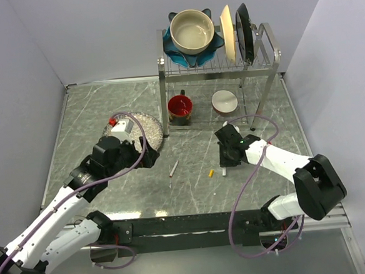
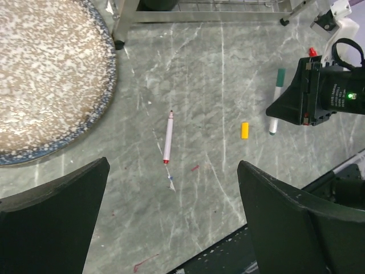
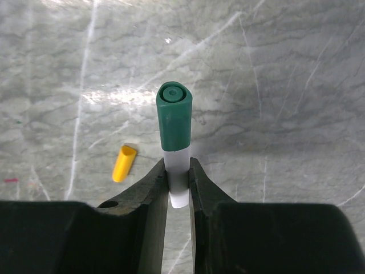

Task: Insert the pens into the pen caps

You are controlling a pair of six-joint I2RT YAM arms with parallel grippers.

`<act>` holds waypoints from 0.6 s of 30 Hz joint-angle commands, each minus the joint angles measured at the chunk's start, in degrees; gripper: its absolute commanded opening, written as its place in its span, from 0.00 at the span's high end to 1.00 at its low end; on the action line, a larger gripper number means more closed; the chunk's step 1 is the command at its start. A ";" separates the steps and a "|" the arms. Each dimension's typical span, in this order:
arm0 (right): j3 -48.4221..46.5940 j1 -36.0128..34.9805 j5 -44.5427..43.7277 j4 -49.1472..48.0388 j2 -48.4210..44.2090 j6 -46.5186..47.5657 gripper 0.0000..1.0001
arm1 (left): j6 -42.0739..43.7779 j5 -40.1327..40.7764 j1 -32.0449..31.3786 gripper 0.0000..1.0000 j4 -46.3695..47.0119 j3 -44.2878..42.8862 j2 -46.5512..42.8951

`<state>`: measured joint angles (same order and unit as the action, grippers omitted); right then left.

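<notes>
My right gripper [image 3: 178,177] is shut on the white barrel of a green pen [image 3: 175,131] whose green cap is on and points toward the camera. This pen also shows in the left wrist view [image 2: 276,103], at the right gripper's tip [image 2: 296,105]. A yellow cap [image 3: 124,162] lies on the table just left of it, also visible in the top view [image 1: 210,172]. A white pen with red ends [image 1: 173,169] lies alone mid-table. My left gripper [image 2: 171,222] is open and empty above the table, near this red pen [image 2: 167,138]. No other caps show.
A speckled plate [image 1: 145,128] lies under the left arm's wrist. A metal dish rack [image 1: 262,68] stands at the back with a bowl and plates on top. A red mug [image 1: 180,106] and a small bowl [image 1: 224,100] sit under it. The table's dark front edge [image 2: 268,240] is close.
</notes>
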<state>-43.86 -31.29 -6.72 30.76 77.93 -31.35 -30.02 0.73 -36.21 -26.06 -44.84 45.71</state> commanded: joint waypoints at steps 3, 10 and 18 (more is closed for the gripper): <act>-0.97 0.61 -3.47 -0.53 1.87 0.15 0.91 | 1.81 2.00 0.08 0.01 -1.53 -0.51 3.31; 0.44 1.76 -2.07 -4.13 3.72 -0.02 0.84 | 1.29 -2.21 0.08 0.01 -2.06 -1.83 8.25; 2.02 2.02 0.30 -7.56 2.75 -0.73 0.71 | -1.62 -11.02 0.00 0.05 2.60 0.19 12.29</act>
<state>-42.61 -29.69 -7.31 26.24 81.47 -31.68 -29.82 -4.86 -36.21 -27.31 -44.53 56.53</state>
